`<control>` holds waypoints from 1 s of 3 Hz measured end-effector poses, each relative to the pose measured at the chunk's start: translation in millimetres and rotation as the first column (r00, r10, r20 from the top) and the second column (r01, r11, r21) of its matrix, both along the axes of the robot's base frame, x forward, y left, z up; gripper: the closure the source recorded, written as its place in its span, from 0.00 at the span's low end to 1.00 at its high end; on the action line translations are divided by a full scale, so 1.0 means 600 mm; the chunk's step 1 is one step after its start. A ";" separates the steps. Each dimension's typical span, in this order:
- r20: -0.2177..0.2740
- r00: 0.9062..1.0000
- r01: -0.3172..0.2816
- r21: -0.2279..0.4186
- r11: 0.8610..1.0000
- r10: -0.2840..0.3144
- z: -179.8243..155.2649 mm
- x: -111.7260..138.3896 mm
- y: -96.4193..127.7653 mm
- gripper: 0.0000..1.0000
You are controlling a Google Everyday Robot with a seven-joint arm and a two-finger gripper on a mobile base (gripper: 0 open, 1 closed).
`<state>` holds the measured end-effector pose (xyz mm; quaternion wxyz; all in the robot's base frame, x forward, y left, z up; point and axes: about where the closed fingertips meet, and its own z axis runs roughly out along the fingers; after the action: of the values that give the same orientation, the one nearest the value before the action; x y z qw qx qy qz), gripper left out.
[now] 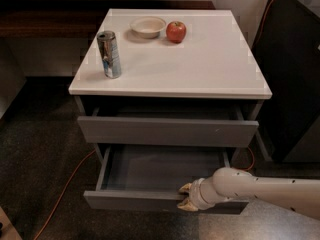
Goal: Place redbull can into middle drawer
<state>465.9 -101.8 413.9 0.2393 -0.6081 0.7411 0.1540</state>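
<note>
Hand on the pulled-out middle drawer, can up on the counter

The white arm (265, 188) reaches in low from the right, nearly level, well below the counter (200, 64). Its hand (185, 197) points left and grasps the front panel of the middle drawer (135, 202), one finger behind the panel and one before it. The drawer is pulled out from under the counter. The redbull can (109, 54) stands upright on the counter's front-left part.

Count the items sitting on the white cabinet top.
3: the redbull can near the front-left edge, the bowl at the back, the apple beside it. None looks hidden. The end effector is down at the front of the pulled-out drawer.
</note>
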 end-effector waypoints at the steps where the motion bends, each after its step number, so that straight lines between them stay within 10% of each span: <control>1: 0.000 1.000 0.000 0.000 1.000 0.000 0.000 0.000 0.000 1.00; 3: 0.000 1.000 0.000 0.000 1.000 0.000 0.000 0.000 0.000 1.00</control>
<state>465.7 -101.7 413.9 0.2393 -0.6082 0.7410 0.1541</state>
